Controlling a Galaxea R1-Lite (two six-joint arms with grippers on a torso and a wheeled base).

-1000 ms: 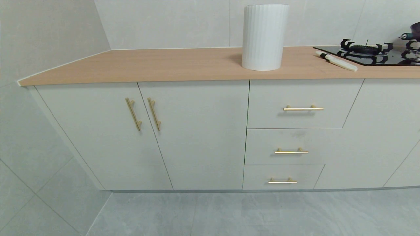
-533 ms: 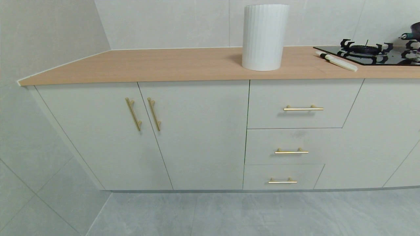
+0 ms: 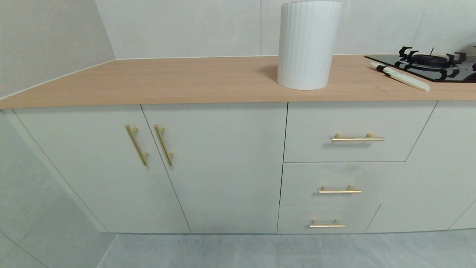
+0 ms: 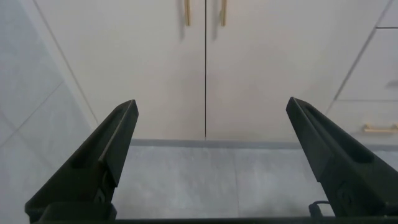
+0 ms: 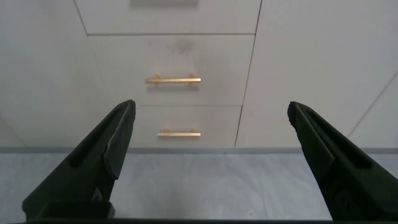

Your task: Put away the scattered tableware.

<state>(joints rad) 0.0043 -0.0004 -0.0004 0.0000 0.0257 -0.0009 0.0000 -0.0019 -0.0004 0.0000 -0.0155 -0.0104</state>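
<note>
Head view shifted closer — white container [image 3: 305,44], knife [image 3: 403,77] unmoved on countertop [image 3: 167,80].

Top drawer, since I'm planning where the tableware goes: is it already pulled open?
No, the top drawer sits shut, its front flush with the cabinet door beside it.

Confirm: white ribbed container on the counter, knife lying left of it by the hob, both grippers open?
Wrong side. The head view shows the knife right of the white ribbed container, by the hob. Container on the counter, left gripper and right gripper open: correct.
</note>
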